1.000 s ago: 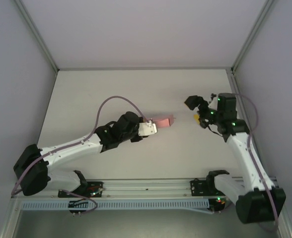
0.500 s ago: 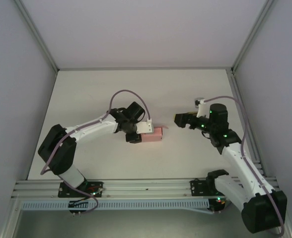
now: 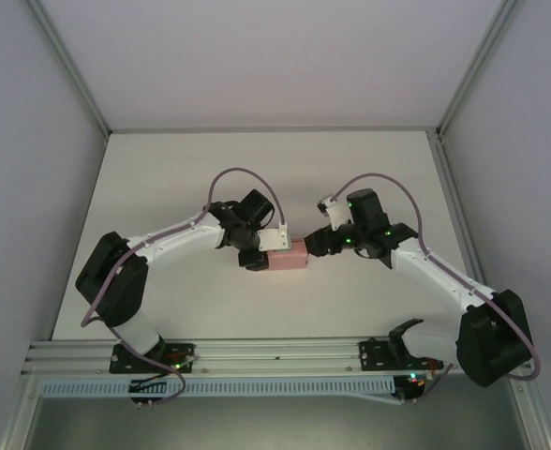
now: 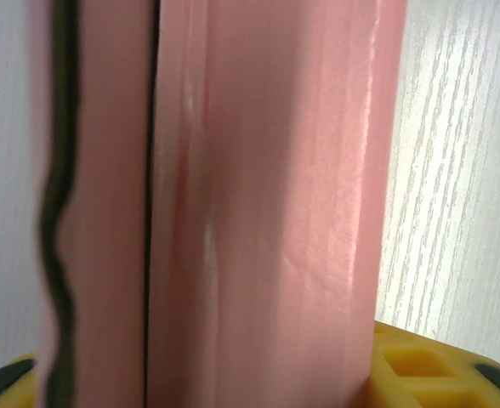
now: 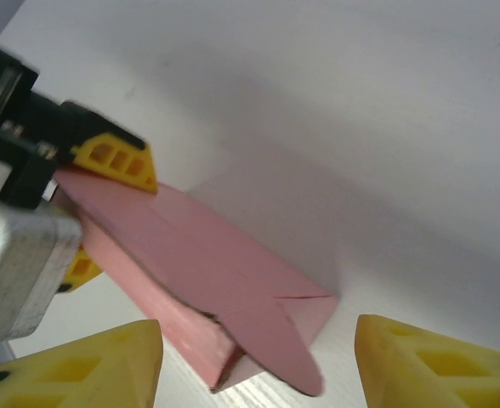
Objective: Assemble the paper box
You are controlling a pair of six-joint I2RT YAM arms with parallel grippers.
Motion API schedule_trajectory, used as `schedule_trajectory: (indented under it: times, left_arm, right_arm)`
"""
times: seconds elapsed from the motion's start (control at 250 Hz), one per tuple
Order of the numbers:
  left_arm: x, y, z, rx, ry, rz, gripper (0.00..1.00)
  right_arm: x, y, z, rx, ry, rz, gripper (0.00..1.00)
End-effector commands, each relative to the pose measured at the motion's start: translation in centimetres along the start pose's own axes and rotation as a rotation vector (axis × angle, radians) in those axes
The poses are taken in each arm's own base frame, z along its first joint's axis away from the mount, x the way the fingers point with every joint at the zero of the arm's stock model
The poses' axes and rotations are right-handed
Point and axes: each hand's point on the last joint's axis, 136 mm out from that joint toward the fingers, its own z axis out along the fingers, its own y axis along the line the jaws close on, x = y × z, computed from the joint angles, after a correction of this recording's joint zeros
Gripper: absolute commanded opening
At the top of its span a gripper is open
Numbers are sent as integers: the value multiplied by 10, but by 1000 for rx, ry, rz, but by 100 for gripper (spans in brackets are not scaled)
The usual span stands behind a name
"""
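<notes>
— Jaws, top view?
— Pinching: left gripper grips the paper box midway across the worktop; right gripper sits at its other end.
— Left wrist?
— Pink card clamped between yellow fingers.
— Right wrist?
— Jaws spread; yellow fingertips flank the box's flapped end, apart from it.

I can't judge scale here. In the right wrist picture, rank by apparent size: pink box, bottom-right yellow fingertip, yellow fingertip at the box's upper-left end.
1. paper box
2. fingertip of the right pincer
3. fingertip of the left pincer
The second is nearest the camera, so its true rank is unsure.
</notes>
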Motion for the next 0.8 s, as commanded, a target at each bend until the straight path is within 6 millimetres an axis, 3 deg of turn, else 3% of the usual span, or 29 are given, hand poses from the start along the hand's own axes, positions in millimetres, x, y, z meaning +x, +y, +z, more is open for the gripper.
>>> schedule_trajectory:
  times: [0.0, 0.188, 0.284, 0.519, 0.671, 0.795]
  left_arm:
    - [3, -5, 4, 44, 11, 0, 47]
    - [3, -4, 3, 43, 5, 0, 47]
    - [2, -3, 3, 41, 2, 2, 48]
    - [1, 1, 5, 29, 10, -11, 49]
    - [3, 5, 7, 12, 28, -23, 49]
    - [3, 7, 8, 5, 33, -32, 49]
  right_arm:
    - [-5, 4, -1, 32, 14, -58, 57]
    - [0, -7, 1, 113, 35, -57, 51]
    - [1, -9, 4, 116, 50, -49, 42]
    - [-11, -2, 2, 99, 35, -5, 6]
    - [-20, 13, -5, 40, 33, 94, 3]
    - [-12, 19, -4, 10, 104, 213, 3]
